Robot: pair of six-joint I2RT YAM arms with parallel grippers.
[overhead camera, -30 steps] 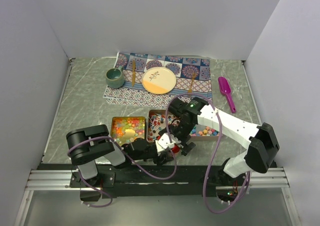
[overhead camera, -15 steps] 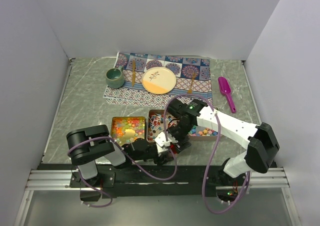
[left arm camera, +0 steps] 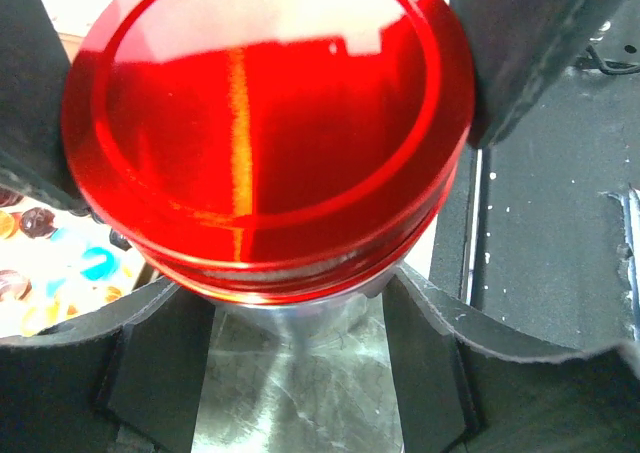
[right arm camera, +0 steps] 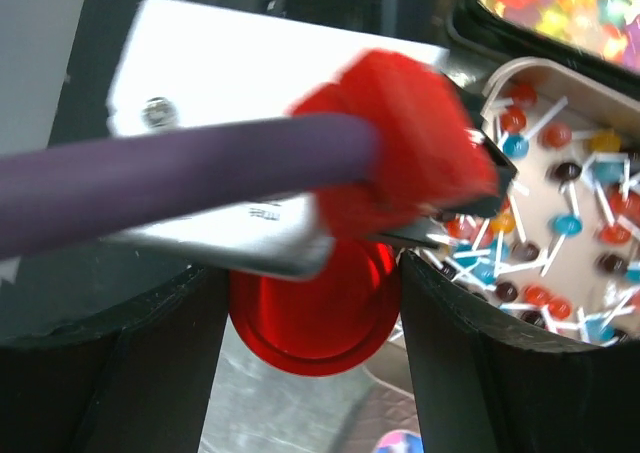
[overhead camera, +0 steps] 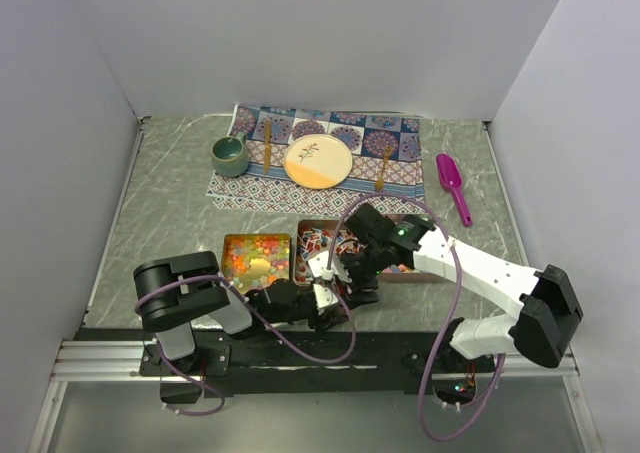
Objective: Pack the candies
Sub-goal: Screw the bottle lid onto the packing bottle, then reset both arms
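We see the left gripper (left arm camera: pixel 297 308) clamped on the body of a jar (left arm camera: pixel 300 323), just under its red lid (left arm camera: pixel 255 123). The right gripper (right arm camera: pixel 315 318) meets it from the opposite side, its two dark fingers (left arm camera: pixel 540 43) pressed against the lid's rim on either side. A purple cable (right arm camera: pixel 180 178) crosses in front of the right hand. The candies stay loose in open trays: lollipop-like pieces (right arm camera: pixel 560 233) lie just beside the right gripper's fingers in a tray (right arm camera: pixel 528 65). The orange and yellow gummies (overhead camera: pixel 256 255) sit in a tray near the left gripper, on its outer side.
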